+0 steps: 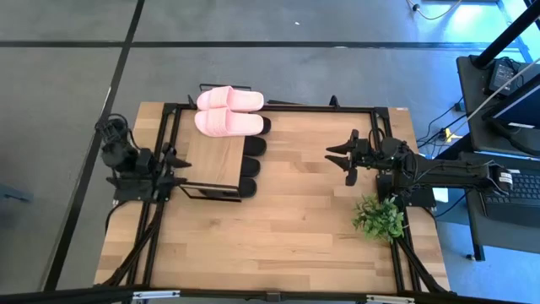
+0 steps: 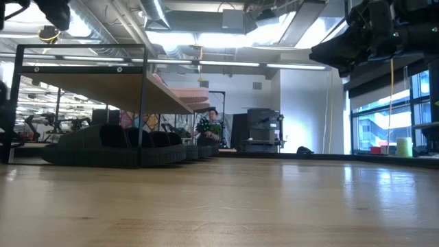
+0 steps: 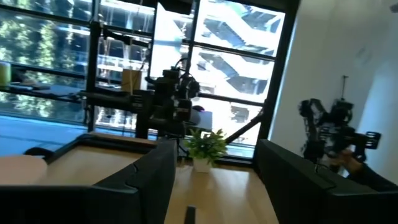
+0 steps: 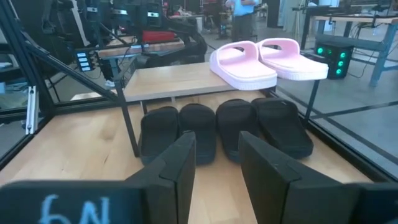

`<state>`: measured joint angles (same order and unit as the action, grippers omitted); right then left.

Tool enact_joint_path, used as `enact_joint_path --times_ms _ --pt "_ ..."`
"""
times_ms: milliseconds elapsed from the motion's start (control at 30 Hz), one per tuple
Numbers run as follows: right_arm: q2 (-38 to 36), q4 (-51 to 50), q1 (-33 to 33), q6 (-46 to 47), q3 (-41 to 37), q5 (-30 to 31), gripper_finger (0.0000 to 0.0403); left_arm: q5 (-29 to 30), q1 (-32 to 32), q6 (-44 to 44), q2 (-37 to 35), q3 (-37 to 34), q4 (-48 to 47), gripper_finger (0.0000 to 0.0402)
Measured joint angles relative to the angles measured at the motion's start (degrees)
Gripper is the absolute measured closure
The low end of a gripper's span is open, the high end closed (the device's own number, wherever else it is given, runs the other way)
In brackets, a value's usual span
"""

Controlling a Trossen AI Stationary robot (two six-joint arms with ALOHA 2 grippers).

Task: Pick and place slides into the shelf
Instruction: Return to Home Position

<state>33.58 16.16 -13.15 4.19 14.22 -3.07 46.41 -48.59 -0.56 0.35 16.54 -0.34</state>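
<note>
Right gripper [image 4: 217, 158] is sitting closest in the right wrist view. Its two dark fingers [image 4: 174, 171] are standing slightly apart, narrow gap, w/ nothing between. Beyond them four black slides [image 4: 227, 124] are lying side by side under the shelf [image 4: 168, 78], and the pink pair [image 4: 264, 59] is resting on its top board. So placing looks finished, imo; what remains is bringing both arms home.

Left wrist view: left gripper [image 3: 214, 180] is showing its claw wide and empty, and is looking toward the plant [image 3: 205, 146].

High view: left gripper is hovering just beside the shelf's frame, on the side opposite to where the black toes are peeking out. Right gripper is hanging over bare table [image 1: 295, 236], well apart from the shelf, w/ the plant near its arm. You are best pulling the left arm straight back from the frame first, then folding, so no finger is hooking the rack and shaking the slides. For the right arm, be watching the plant while folding.

Low view: black slides are showing under the board, pink pair on top. Go slowly, pls.
</note>
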Motion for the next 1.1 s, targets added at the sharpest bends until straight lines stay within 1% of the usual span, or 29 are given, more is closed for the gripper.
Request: enact_joint_path --times_ms 167,233,333,433,567,700,900,1033,1100 --pt "0.0 1.2 0.0 0.6 0.0 0.0 0.0278 -4.9 7.7 2.9 0.1 -1.6 0.3 0.0185" --pt "0.0 1.5 0.0 1.3 0.0 0.0 0.0278 -6.5 11.2 4.2 1.0 -3.8 2.6 0.0185" --pt "0.0 1.8 0.0 1.3 0.0 0.0 0.0278 -7.2 16.6 4.9 2.4 -8.0 7.1 0.0185" --pt "0.0 1.9 0.0 1.1 0.0 0.0 0.0278 -8.7 22.0 5.0 2.4 -9.4 8.8 0.0185" --pt "0.0 1.9 0.0 0.4 0.0 0.0 0.0278 -12.3 27.7 2.9 2.1 -8.5 8.1 0.0185" --pt "0.0 1.8 0.0 0.0 0.0 0.0 0.0278 -10.4 33.1 0.3 1.9 -6.9 5.1 0.0185" --pt "0.0 1.5 0.0 -0.1 0.1 0.0 0.0278 -10.5 41.4 1.8 1.9 -6.9 2.2 0.0185" --pt "0.0 0.8 0.0 -0.4 0.1 0.0 0.0278 -17.1 47.3 3.0 1.9 -7.8 3.1 0.0185" --pt "0.0 0.2 0.0 -0.4 0.1 0.0 0.0278 -18.7 50.2 3.0 1.9 -8.2 5.4 0.0185"
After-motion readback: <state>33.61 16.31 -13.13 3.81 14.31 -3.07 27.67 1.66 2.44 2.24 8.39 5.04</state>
